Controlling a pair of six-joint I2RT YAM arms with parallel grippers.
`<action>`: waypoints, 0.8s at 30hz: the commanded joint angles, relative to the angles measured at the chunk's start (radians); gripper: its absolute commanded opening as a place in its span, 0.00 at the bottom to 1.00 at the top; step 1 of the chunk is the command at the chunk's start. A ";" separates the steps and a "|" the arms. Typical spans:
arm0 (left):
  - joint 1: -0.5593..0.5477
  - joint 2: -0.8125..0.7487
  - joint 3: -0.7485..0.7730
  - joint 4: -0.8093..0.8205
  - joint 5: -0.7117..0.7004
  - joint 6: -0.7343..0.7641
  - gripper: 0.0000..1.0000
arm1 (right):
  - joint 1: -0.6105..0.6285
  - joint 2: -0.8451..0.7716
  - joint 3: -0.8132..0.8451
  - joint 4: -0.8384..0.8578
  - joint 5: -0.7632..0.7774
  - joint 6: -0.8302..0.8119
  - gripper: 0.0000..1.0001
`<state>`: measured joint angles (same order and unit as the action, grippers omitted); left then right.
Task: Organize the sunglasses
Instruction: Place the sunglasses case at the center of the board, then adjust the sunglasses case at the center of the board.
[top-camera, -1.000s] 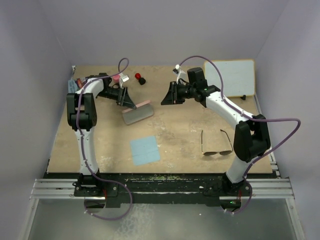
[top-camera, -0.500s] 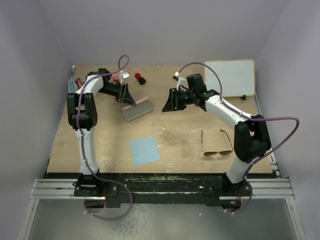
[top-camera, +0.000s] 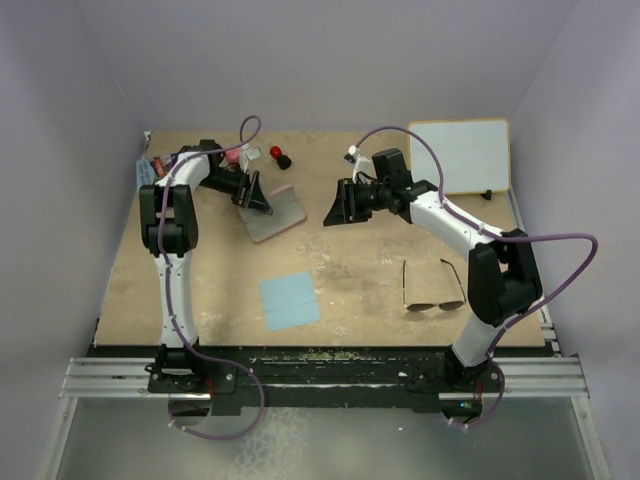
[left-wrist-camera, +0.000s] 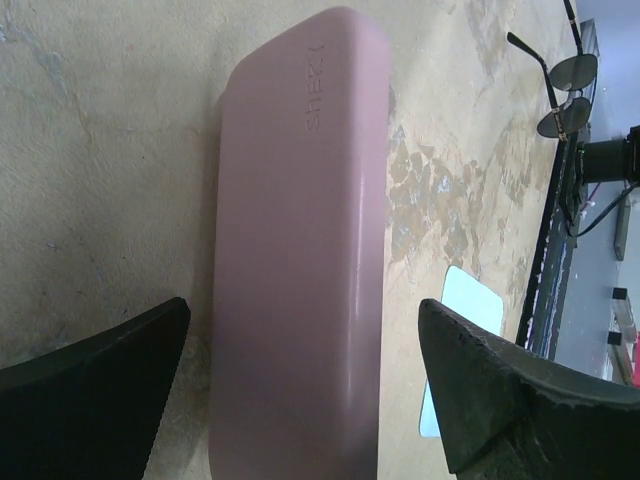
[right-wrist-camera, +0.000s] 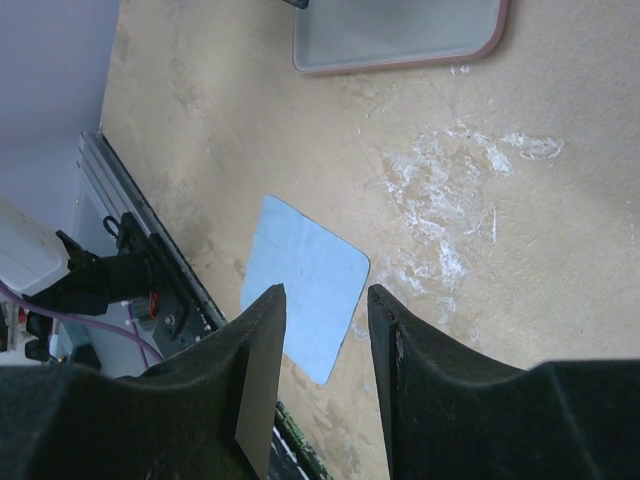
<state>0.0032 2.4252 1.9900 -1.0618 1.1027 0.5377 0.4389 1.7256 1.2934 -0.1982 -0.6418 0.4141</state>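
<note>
**Position.** The sunglasses (top-camera: 433, 287) lie on the tabletop (top-camera: 370, 270) at near right, beside the right arm's base. The temples are unfolded and point toward the far side. Neither tool touches them.

**Handling.** Expect a light, thin wire frame that bends easily, with lenses that are smooth and scratch-prone. Grip at the bridge or at a temple hinge, never across a lens. The frame sits low, so the fingers must come almost to the surface.

**Tools.** The left tool (top-camera: 255, 195) is spread wide, straddling the pink case (top-camera: 275, 213) at far left without clamping it. The right tool (top-camera: 338, 205) is partly parted and empty, hovering mid-table.

**Surroundings.** The tabletop is worn, matte board. A blue cloth (top-camera: 290, 300) lies near centre. Pale walls enclose three sides.
</note>
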 joint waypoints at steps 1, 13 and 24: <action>-0.002 -0.008 0.035 -0.019 0.037 0.047 0.98 | 0.006 -0.032 0.005 0.009 -0.013 -0.017 0.44; -0.064 -0.065 0.031 0.074 -0.093 -0.056 0.67 | 0.018 -0.027 -0.003 0.034 -0.003 0.008 0.41; -0.157 -0.125 0.009 0.139 -0.366 -0.086 0.25 | 0.018 -0.071 -0.019 0.013 0.025 0.002 0.39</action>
<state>-0.1413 2.3917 1.9900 -0.9615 0.8326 0.4618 0.4519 1.7248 1.2839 -0.1967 -0.6350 0.4191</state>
